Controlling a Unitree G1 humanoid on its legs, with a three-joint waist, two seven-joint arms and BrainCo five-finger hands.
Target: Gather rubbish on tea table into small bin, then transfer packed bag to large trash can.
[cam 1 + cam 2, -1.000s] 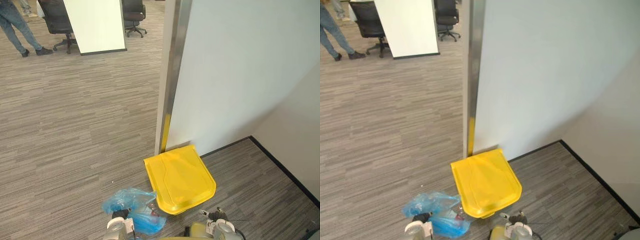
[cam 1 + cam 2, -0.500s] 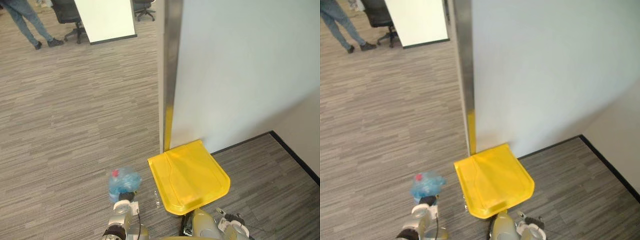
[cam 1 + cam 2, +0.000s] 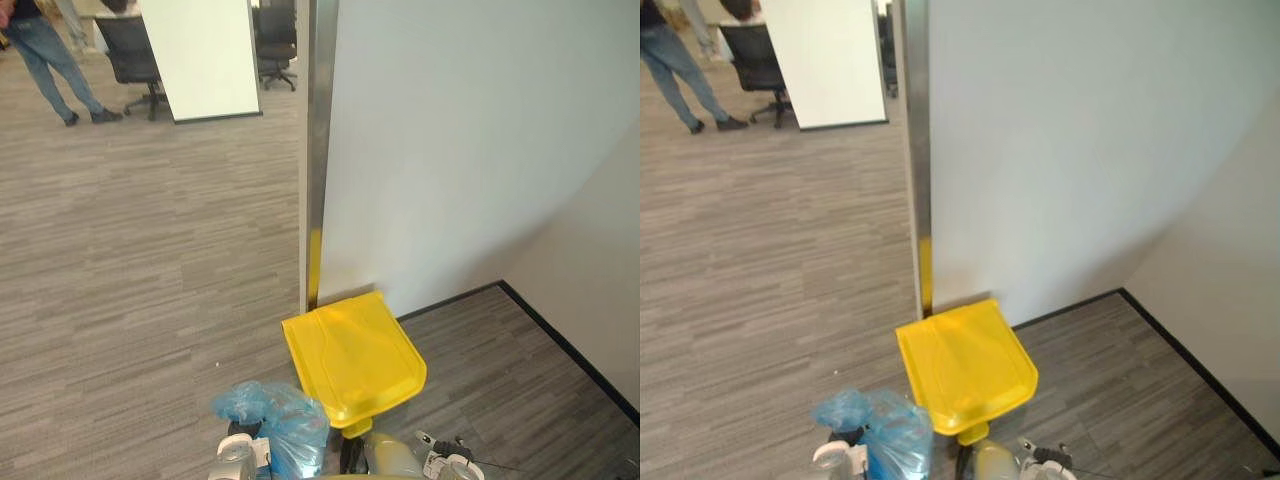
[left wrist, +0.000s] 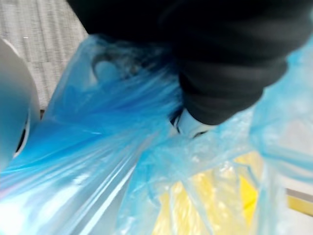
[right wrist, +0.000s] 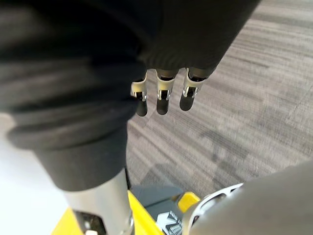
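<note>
The large trash can's yellow lid (image 3: 352,358) lies closed, standing against the white wall at the foot of a metal pillar. The packed blue plastic bag (image 3: 275,425) hangs just left of the lid's near corner, in my left hand (image 3: 238,458). In the left wrist view the bag's film (image 4: 98,147) is gathered tight and runs in under the hand's dark cover (image 4: 220,58), with something yellow showing through it. My right hand (image 5: 161,98) hangs over the carpet with relaxed fingers and holds nothing. Its wrist (image 3: 445,465) sits low, in front of the can.
The metal pillar (image 3: 318,150) and white wall (image 3: 470,150) close off the space behind the can. A black baseboard (image 3: 570,350) runs along the right wall. Far left stand a white panel (image 3: 200,55), office chairs (image 3: 130,50) and a person's legs (image 3: 50,70). Carpet lies open to the left.
The camera has swung between frames. The blue bag now shows larger and hangs closer to the yellow lid's near left corner than half a second ago.
</note>
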